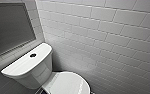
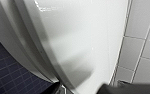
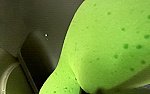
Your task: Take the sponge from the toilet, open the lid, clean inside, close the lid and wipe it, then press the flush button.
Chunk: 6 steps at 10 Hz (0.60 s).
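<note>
The white toilet (image 1: 28,66) stands low in the head view. Its dark round flush button (image 1: 33,55) sits in the middle of the flat tank top. In front of the tank the glossy oval lid (image 1: 68,83) lies shut. The bright green sponge (image 3: 111,42) looms very close in the right wrist view, and my right gripper (image 3: 96,91) is shut on it. In the left wrist view my left gripper (image 2: 88,89) is open and empty, close over the toilet's white glossy curved surface (image 2: 78,37).
A white brick-tiled wall (image 1: 111,37) runs close along the toilet's right side and behind it. A dark framed panel (image 1: 11,25) hangs above the tank at upper left. The floor (image 2: 6,72) beside the bowl has dark square tiles.
</note>
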Tool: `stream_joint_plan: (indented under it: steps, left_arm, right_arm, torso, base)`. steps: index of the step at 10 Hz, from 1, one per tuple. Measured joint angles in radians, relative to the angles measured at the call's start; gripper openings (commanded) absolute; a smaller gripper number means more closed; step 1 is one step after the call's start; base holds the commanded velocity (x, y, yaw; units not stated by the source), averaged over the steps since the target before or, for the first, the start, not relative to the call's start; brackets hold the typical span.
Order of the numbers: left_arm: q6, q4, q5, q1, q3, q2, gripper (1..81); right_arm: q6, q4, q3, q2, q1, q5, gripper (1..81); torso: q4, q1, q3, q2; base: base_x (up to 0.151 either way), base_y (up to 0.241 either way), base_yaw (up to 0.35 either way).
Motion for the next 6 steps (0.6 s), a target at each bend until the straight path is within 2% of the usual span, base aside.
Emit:
stream_joint_plan:
  steps: [6]
  left_arm:
    - [0.001,-0.008,-0.082,-0.002,0.169,-0.089,81.1]
  right_arm:
    - [0.000,0.000,0.000,0.000,0.000,0.000,1.0]
  torso:
    - [0.000,0.000,0.000,0.000]
  base:
    - [0.000,0.000,0.000]
